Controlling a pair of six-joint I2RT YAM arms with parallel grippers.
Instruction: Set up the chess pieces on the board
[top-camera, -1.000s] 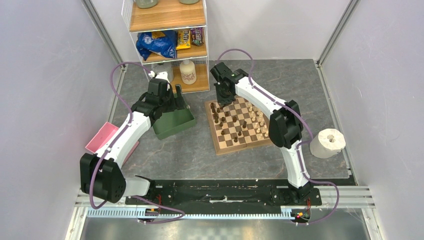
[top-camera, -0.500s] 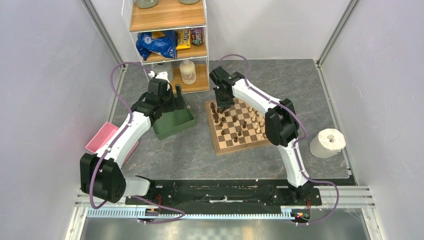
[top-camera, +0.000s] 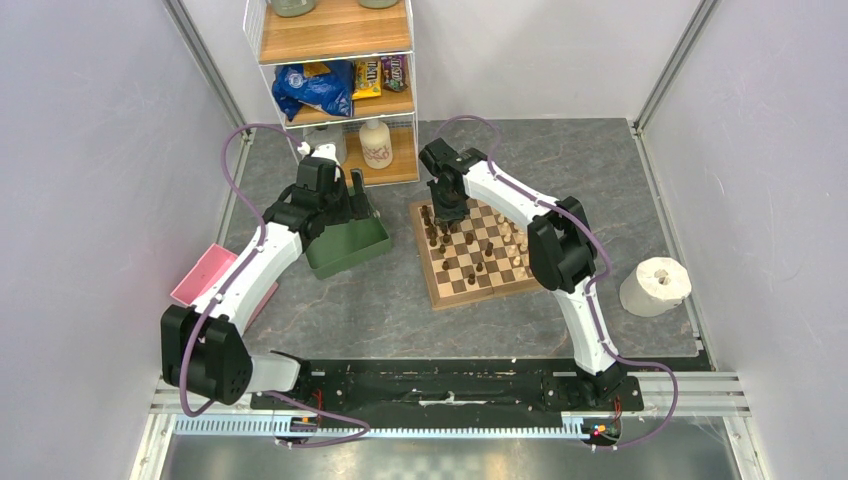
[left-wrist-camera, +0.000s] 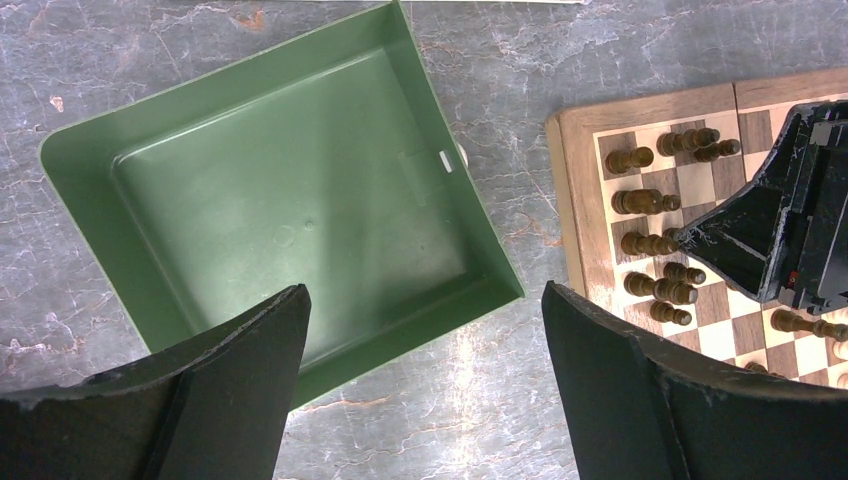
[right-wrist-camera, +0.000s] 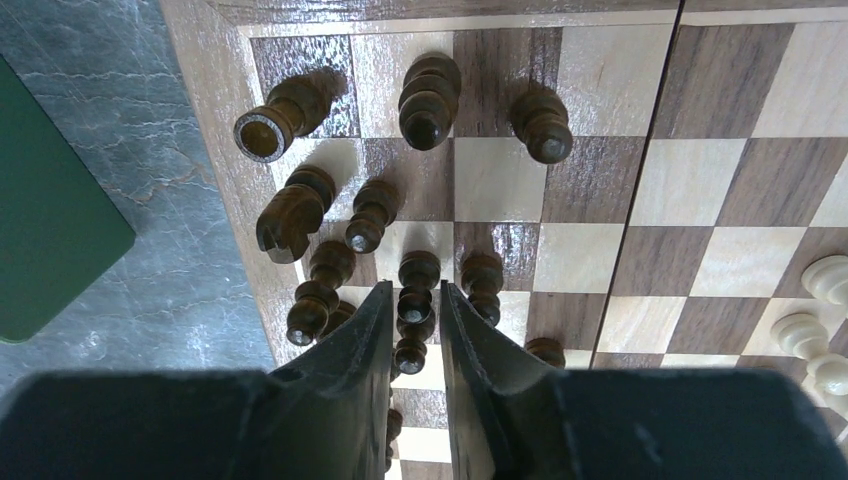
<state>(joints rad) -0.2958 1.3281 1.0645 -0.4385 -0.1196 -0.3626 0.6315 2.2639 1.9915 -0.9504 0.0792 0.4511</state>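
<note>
Your right fingers (right-wrist-camera: 350, 370) are slightly open around a dark piece (right-wrist-camera: 416, 305) on the board (right-wrist-camera: 590, 80), one finger on each side of it. More dark pieces (right-wrist-camera: 372, 215) crowd just ahead of those fingers and to both sides, close to the board's edge. A few cream pieces (right-wrist-camera: 800, 332) stand well off to their right. Your left fingers (left-wrist-camera: 640, 390) are spread wide and grasp nothing, hovering over the tabletop (left-wrist-camera: 450, 400). A green tray (left-wrist-camera: 280, 200) lies just ahead of them, and the board is off to their right.
</note>
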